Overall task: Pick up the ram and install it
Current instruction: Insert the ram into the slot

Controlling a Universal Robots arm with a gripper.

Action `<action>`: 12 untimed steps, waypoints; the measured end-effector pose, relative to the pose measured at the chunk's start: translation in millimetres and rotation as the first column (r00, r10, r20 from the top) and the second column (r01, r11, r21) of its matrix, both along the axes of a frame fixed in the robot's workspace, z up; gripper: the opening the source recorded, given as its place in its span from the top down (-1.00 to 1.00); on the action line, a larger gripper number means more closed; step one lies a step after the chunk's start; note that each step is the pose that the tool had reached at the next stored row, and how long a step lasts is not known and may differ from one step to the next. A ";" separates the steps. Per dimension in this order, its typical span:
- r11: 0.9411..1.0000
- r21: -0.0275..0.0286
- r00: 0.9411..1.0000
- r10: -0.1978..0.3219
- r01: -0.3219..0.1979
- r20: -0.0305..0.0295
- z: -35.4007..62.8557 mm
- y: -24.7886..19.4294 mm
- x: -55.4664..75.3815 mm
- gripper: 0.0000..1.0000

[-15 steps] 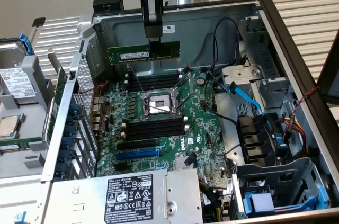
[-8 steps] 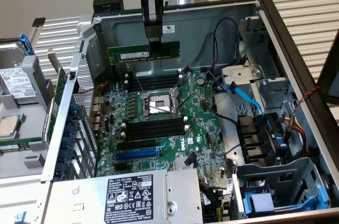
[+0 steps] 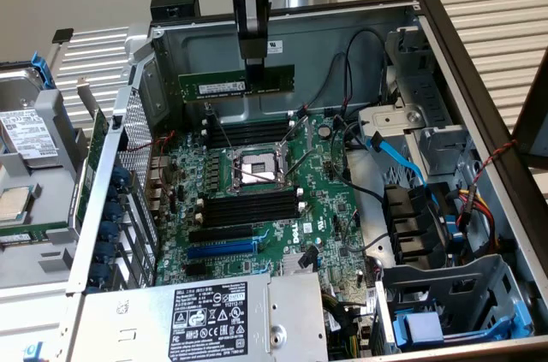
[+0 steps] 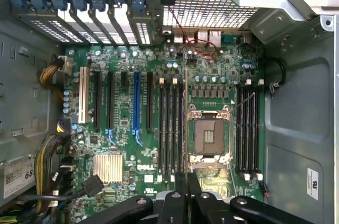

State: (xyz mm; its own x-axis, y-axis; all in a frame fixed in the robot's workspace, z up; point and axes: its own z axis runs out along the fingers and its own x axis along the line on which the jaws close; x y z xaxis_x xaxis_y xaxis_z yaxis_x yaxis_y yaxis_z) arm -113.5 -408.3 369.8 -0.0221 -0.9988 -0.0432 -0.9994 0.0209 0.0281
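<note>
I count one ram (image 3: 236, 84) stick, pinched edge-on in the fingers (image 3: 254, 68), hanging above the open case. Its long axis runs level, from the exterior view's left to right. Two banks of black memory slots (image 3: 251, 208) flank one CPU socket (image 3: 254, 166). One blue expansion slot (image 3: 220, 250). Motherboard (image 4: 139, 166) reads "DELL".

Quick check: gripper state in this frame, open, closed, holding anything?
Gripper: closed on the ram, holding it by its upper edge in the air above the motherboard, not seated in any slot.
</note>
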 end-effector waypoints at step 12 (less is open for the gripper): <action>1.000 -0.009 1.000 -0.003 0.003 -0.020 -8.8 0.3 2.5 0.75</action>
